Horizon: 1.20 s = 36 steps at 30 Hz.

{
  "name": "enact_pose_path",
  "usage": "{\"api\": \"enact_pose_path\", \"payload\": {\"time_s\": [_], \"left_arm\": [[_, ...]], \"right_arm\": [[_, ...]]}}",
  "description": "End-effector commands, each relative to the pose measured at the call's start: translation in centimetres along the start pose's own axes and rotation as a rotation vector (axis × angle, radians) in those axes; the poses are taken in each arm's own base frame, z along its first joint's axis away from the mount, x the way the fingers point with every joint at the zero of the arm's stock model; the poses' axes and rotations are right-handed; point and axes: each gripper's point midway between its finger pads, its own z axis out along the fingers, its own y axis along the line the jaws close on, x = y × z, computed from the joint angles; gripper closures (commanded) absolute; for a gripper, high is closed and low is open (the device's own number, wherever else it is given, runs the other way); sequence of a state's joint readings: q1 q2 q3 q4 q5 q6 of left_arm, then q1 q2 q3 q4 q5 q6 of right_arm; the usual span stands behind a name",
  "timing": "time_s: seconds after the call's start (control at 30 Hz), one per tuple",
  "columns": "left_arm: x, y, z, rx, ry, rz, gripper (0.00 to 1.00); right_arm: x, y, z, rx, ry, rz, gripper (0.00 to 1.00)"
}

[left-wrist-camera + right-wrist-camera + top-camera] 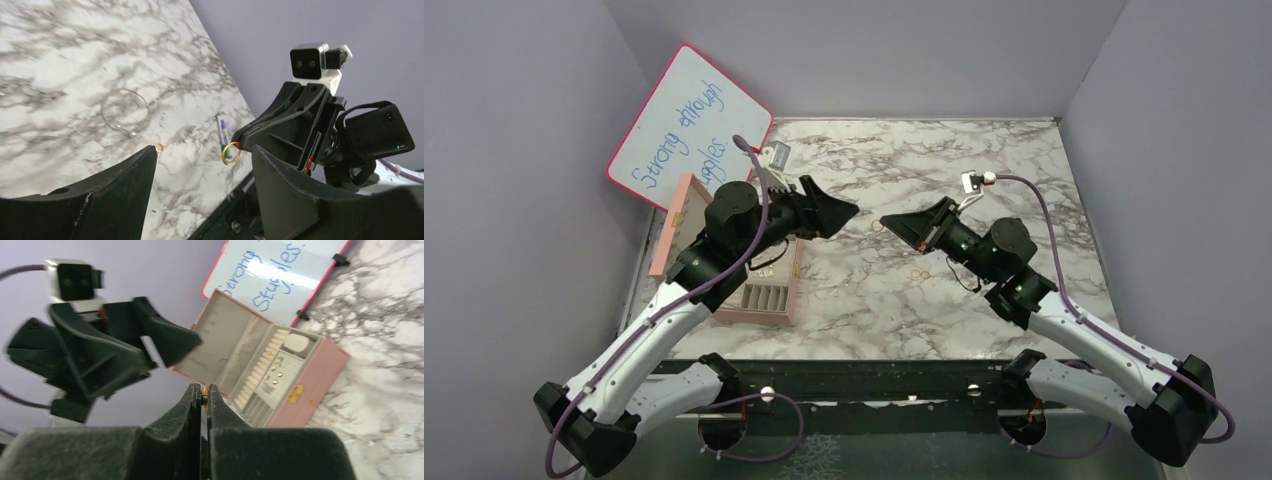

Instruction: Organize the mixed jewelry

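Right gripper (239, 142): clamped on a gold ring (224, 155), held in air above desk (1024, 180). Left gripper (205, 150): spread wide, empty, just beside. Seems to be handover step. Next, need to carry ring to box (320, 370) and lower into free slot.

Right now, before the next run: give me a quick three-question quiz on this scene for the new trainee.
1. True or false: the left claw is clamped shut.
2. What is the right claw pinching? A) a coin B) a gold ring C) nothing
3. Fill in: the lid of the pink box stands ____.
Key: 1 false, its fingers stand apart. 2 B. 3 open.
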<state>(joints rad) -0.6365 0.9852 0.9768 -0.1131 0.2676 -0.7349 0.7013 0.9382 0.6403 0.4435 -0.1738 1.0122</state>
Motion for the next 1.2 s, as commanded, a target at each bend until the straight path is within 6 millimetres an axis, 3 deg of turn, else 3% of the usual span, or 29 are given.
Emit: {"api": "enact_pose_path", "payload": {"time_s": [0.0,0.2,0.3,0.53,0.7,0.93,1.17], "left_arm": [[-3.4,1.6,-3.6,-0.184,-0.107,0.182,0.27],[-5.2,0.5,-7.0,-0.218,-0.151,0.283,0.17],[-6.6,0.1,-9.2,-0.264,-0.192,0.336,0.06],[-10.7,-1.1,-14.9,-0.378,-0.329,0.446,0.04],[-12.6,-0.6,-17.7,-0.480,-0.415,0.470,0.04],[-14.1,1.4,-19.8,-0.647,-0.485,0.481,0.04],[-15.5,2.6,-21.2,-0.774,-0.534,0.499,0.04]], "right_arm": [[0.8,-1.9,0.8,0.079,0.081,-0.198,0.97],[3.0,-2.7,3.9,0.017,0.220,-0.325,0.97],[5.1,-3.0,6.3,-0.020,0.288,-0.394,0.97],[11.8,-3.7,13.1,-0.145,0.440,-0.568,0.97],[15.7,-4.1,18.0,-0.252,0.508,-0.664,0.97],[19.9,-5.9,23.2,-0.354,0.586,-0.743,0.97],[23.1,-8.2,25.8,-0.412,0.661,-0.813,0.97]]}}
